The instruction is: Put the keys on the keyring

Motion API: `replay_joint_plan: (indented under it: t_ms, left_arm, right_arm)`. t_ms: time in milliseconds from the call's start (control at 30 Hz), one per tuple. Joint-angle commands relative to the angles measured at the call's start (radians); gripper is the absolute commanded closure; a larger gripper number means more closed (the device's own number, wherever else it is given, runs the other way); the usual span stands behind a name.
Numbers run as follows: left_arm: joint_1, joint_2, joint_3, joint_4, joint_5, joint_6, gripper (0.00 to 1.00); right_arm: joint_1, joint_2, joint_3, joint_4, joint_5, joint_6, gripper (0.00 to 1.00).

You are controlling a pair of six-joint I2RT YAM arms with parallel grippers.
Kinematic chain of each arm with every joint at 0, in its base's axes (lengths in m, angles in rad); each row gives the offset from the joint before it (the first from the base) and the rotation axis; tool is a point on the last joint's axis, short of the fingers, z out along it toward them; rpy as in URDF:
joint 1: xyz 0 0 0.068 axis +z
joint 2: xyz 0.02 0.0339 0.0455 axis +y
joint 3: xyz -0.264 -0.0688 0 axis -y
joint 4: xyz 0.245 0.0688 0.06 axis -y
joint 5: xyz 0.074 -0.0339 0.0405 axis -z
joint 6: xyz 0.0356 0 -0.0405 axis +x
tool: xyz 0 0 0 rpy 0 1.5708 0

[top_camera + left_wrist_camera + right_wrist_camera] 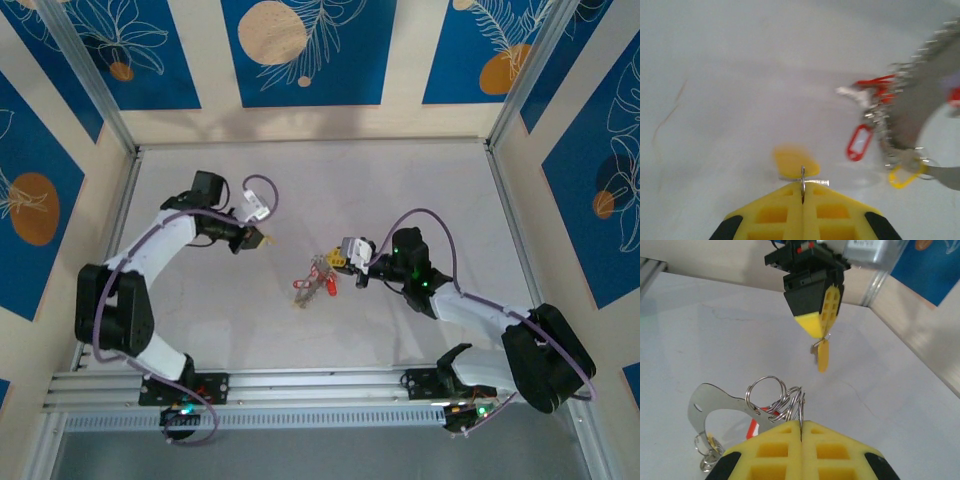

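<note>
Grey desk (300,190), largest element, bare around the work at centre.

Left gripper (258,240), at 9 o'clock of centre. Fingers (840,215) pressed fully together, no gap, on the small ring of a yellow-tagged key (795,161). Held clear of the desk, tag dangling just past the fingertips; presumably so carried to present the ring edge-on for threading.

Right gripper (337,262), just at 3 o'clock of centre. Fingers (835,455) likewise closed tight, clamped on a bunch of split rings (782,400) strung on the keyring (707,402). Probably gripped there to steady the keyring as a fixed target, curved grey band swung out toward 9 o'clock in the right wrist view.

Grippers facing each other, near but apart; key not yet on the keyring, judging by the gap between them.

Red tag (859,142) and second yellow tag (905,176), hanging from the bunch at 3 o'clock of the left fingertips.

Hard to make out:
- Keyring blurred in the left wrist view and cut off by the frame edge at 3 o'clock.
- Opening of the keyring not discernible anywhere.
- Key blades too small to count.
- Contact between the lowest tags and the desk undecidable.
- Near part of the split rings hidden behind the right fingers.
</note>
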State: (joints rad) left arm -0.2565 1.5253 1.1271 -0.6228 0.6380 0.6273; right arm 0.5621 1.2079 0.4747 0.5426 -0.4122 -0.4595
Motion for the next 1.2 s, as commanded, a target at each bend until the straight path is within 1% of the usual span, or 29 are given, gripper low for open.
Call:
replay_joint_plan:
  t_ms: [0,100,267,367,467,633,767,867,1167]
  left_arm:
    - [-0.071,-0.056,-0.047,0.046,0.131,0.186,1.00]
    - [-0.115,-0.083,-0.038,0.051,0.116,0.217,1.00]
    - [-0.187,-0.126,-0.036,0.052,0.137,0.333,1.00]
    - [-0.213,-0.136,-0.035,0.074,0.130,0.342,1.00]
    - [-0.239,-0.139,-0.033,0.083,0.100,0.363,1.00]
    - [-0.248,-0.136,-0.023,0.111,0.023,0.397,1.00]
    - [-0.257,-0.124,0.004,0.084,0.073,0.443,1.00]
    - [-0.274,-0.122,-0.001,0.060,0.122,0.507,1.00]
    - [-0.306,-0.122,-0.011,0.067,0.102,0.522,1.00]
  right_arm:
    - [-0.004,0.004,0.053,-0.054,-0.106,-0.034,1.00]
    - [0.001,0.028,0.071,-0.057,-0.130,-0.031,1.00]
    - [0.023,0.057,0.089,-0.059,-0.146,-0.030,1.00]
    - [0.034,0.069,0.094,-0.055,-0.148,-0.025,1.00]
    - [0.042,0.078,0.099,-0.055,-0.152,-0.018,1.00]
    - [0.051,0.092,0.102,-0.053,-0.156,-0.019,1.00]
    - [0.053,0.103,0.116,-0.058,-0.168,-0.010,1.00]
    - [0.053,0.110,0.124,-0.054,-0.166,0.001,1.00]
    - [0.051,0.127,0.123,-0.016,-0.143,0.068,1.00]
